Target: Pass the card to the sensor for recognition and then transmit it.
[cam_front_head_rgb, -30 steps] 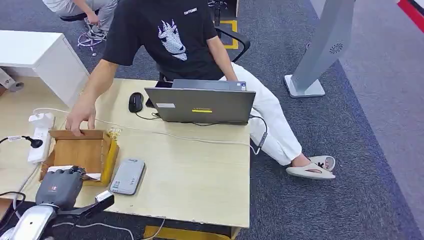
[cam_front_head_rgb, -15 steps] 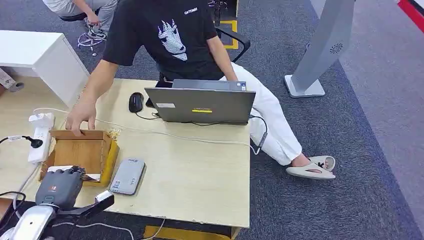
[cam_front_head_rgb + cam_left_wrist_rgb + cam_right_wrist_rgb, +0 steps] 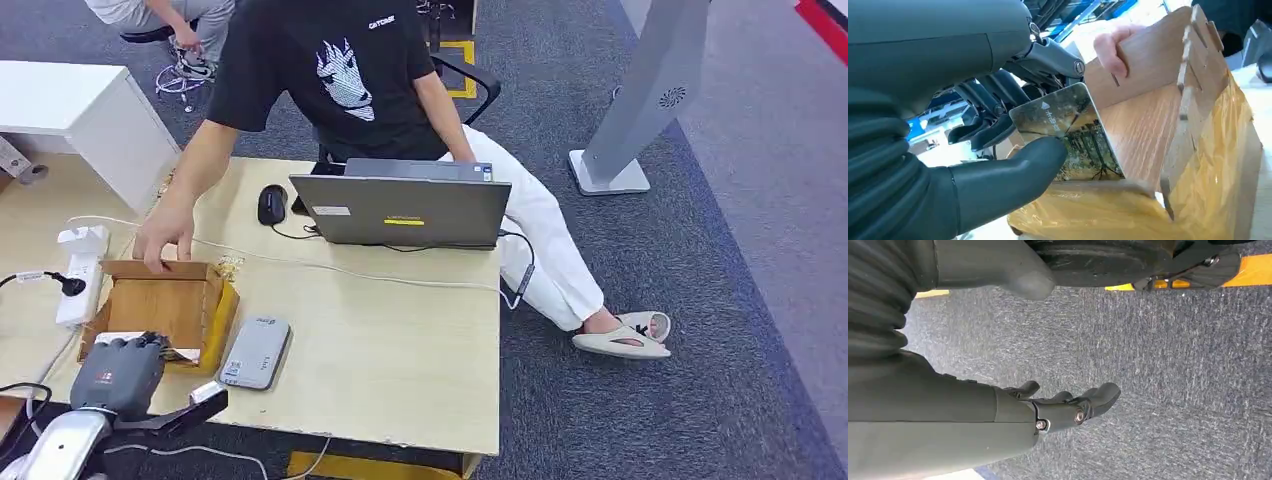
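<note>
Pinching a picture-printed card [image 3: 1068, 135] between thumb and dark fingers, the left hand [image 3: 120, 372] hovers at the near edge of the wooden box [image 3: 165, 305], with the card's lower part inside the box opening. The right hand [image 3: 1068, 407] hangs over grey carpet [image 3: 1173, 380], fingers loosely apart and holding nothing. Just right of the box lies the grey card reader [image 3: 256, 352] on the table [image 3: 400, 340]. At the box's far wall rests a person's hand [image 3: 162, 238]. Farther back stand a laptop [image 3: 405, 210] and a black mouse [image 3: 271, 204].
</note>
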Available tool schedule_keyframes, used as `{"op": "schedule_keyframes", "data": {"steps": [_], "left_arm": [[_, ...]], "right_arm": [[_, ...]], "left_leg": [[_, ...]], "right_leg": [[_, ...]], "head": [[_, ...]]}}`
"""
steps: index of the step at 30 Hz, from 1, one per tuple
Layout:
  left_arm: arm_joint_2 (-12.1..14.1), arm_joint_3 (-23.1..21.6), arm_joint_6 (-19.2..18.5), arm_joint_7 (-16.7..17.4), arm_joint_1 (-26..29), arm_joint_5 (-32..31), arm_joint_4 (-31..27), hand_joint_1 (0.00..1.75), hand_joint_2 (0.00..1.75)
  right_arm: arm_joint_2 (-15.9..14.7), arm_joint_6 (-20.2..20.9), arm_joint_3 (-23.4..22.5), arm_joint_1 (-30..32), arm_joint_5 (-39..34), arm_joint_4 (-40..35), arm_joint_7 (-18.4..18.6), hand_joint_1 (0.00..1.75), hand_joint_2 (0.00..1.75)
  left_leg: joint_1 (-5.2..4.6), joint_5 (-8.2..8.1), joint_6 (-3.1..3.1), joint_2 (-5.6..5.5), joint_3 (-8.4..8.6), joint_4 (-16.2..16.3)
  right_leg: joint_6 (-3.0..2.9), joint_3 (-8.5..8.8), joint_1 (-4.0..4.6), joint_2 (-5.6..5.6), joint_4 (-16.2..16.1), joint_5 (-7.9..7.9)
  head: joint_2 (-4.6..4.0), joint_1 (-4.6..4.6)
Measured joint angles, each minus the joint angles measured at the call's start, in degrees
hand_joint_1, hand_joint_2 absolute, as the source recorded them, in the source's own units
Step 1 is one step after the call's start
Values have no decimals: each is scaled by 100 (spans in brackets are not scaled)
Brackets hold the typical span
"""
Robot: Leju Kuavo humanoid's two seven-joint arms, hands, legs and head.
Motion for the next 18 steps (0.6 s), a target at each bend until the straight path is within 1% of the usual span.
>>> {"op": "schedule_keyframes", "data": {"steps": [1, 2, 3, 4, 5, 7, 8, 11, 14, 16, 18], "left_arm": [[78, -102, 205, -85, -422, 70, 0, 175, 175], [188, -188, 207, -148, -935, 110, 2, 175, 175], [286, -221, 64, -215, -1430, 121, 9, 175, 175], [404, -254, -18, -259, -1787, 125, 31, 175, 175], [513, -276, -44, -254, -2011, 121, 48, 175, 175], [802, -274, 11, -274, -2198, 173, 48, 175, 175], [910, -268, 33, -287, -2223, 190, 48, 175, 175], [1192, -188, 76, -302, -2245, 184, 48, 175, 175], [1394, -86, 61, -311, -2299, 118, 48, 175, 175], [1507, -38, 55, -318, -2349, 116, 48, 175, 175], [1553, -33, 41, -320, -2391, 108, 48, 175, 175]], "right_arm": [[0, -9, -2, 58, -83, -52, -6, 0, 175], [-2, -9, -4, 93, -106, -88, -22, 0, 175], [-17, -9, -7, 101, -112, -114, -54, 0, 175], [-28, -9, -4, 95, -132, -125, -90, 0, 175], [-44, -9, 0, 79, -149, -120, -149, 0, 175], [-81, -43, 28, 31, -195, -29, -247, 0, 175], [-102, -70, 54, 5, -197, 36, -279, 0, 175], [-162, -157, 149, -93, -228, 260, -341, 0, 175], [-234, -324, 295, -240, -434, 527, -409, 0, 175], [-273, -361, 371, -308, -495, 655, -420, 0, 175], [-295, -378, 424, -347, -488, 739, -422, 0, 175]], "left_leg": [[11, 18, 9, -37, -35, 7], [25, 39, -1, -108, -71, 6], [31, 48, -11, -132, -86, 5], [29, 51, -16, -126, -90, -1], [26, 50, -17, -96, -81, -3], [27, 45, -23, -10, -62, -4], [27, 45, -23, 10, -56, -4], [28, 46, -23, 16, -58, -3], [30, 46, -24, 9, -61, -3], [31, 46, -24, 8, -61, -3], [31, 46, -24, 7, -61, -3]], "right_leg": [[1, 0, 5, -36, 1, 0], [1, 3, 16, -102, 2, 1], [-12, 10, 23, -129, 3, 13], [-16, 31, 23, -127, 8, 19], [-25, 29, 21, -100, 12, 33], [-28, 15, 23, -13, 13, 46], [-27, 5, 23, 9, 13, 52], [-26, -8, 24, 14, 13, 52], [-26, -8, 27, 10, 13, 52], [-26, -7, 28, 10, 13, 52], [-26, -7, 28, 10, 13, 52]], "head": [[0, -20], [0, -2], [0, 24], [0, 24], [0, 17], [0, 13], [0, 15], [0, 15], [0, 17], [0, 15], [0, 17]]}}
